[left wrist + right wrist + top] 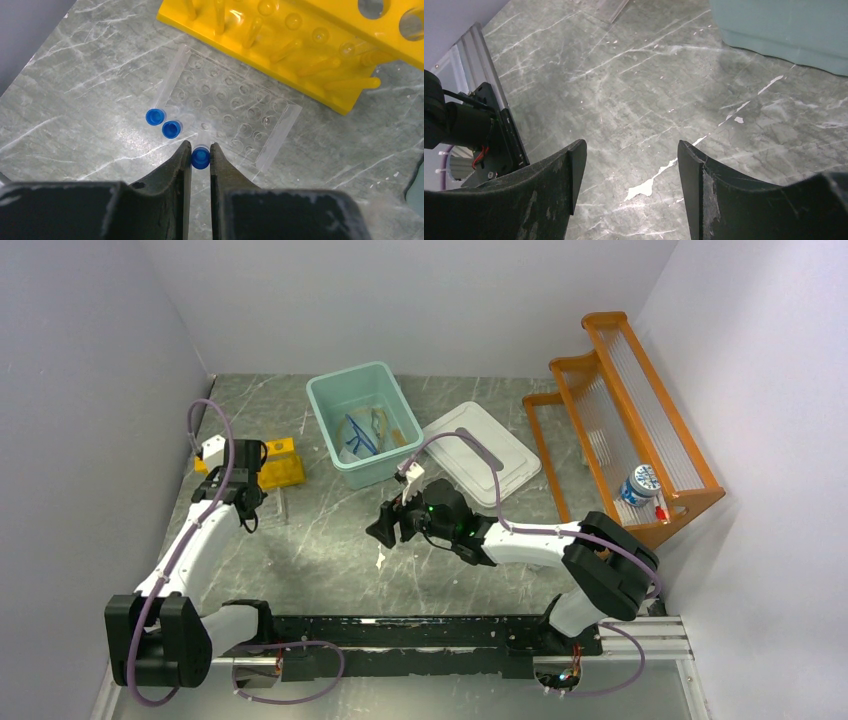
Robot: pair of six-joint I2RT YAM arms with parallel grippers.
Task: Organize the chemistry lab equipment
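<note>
From above, the left arm reaches to the far left, and the left gripper (243,508) hangs just near of the yellow tube rack (272,462); from here I cannot tell how its fingers stand. The right gripper (383,527) points left over the middle of the grey table (320,570). A teal bin (330,400) sits at far centre with blue and tan tubing loops (362,432) inside. A white lid (482,452) lies just right of it. The orange shelf (630,410) stands at the right wall.

In the left wrist view, the left gripper's fingers (185,165) pinch a blue cap (200,159) at the near edge of a clear well plate (235,107) that lies flat on the table. A second blue cap (171,129) and a third blue cap (155,117) stand next to each other in the near-left corner of the plate. The rack lies just beyond the plate.

In the right wrist view, the right gripper's fingers (574,165) are spread wide over bare table, with nothing between them. A corner of the bin shows at far right.
</note>
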